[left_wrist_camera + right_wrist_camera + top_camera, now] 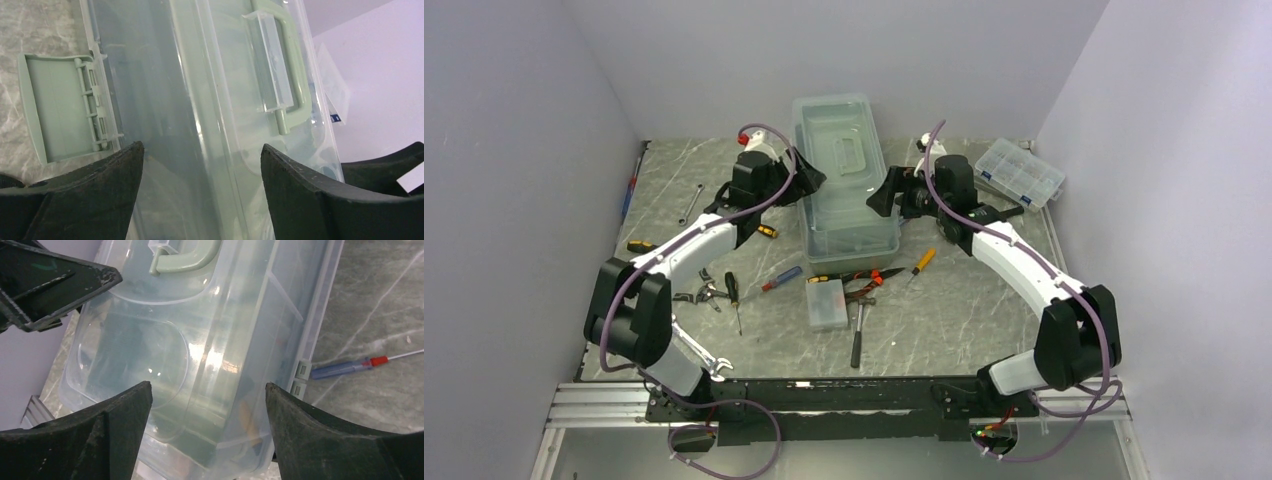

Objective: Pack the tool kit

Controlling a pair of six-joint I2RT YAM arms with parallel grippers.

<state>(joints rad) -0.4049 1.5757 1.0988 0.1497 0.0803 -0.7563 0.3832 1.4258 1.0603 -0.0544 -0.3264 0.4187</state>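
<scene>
The clear, green-tinted toolbox [844,185] stands mid-table with its lid on and no tools visible inside. My left gripper [812,181] is open at its left long side. In the left wrist view the fingers [112,172] straddle the lid edge [200,100], with the green handle [282,65] beyond and a green latch [55,115] flipped outward. My right gripper [882,196] is open at the right side. In the right wrist view its gripper [209,390] spans the box corner [200,355] and grips nothing.
Loose tools lie in front of the box: a blue-and-red screwdriver [781,279], an orange-handled screwdriver [923,262], red pliers [864,280], a hammer [860,330], a small parts box [826,303] and a black screwdriver [734,295]. A clear organizer [1020,173] sits back right. A wrench [689,203] lies back left.
</scene>
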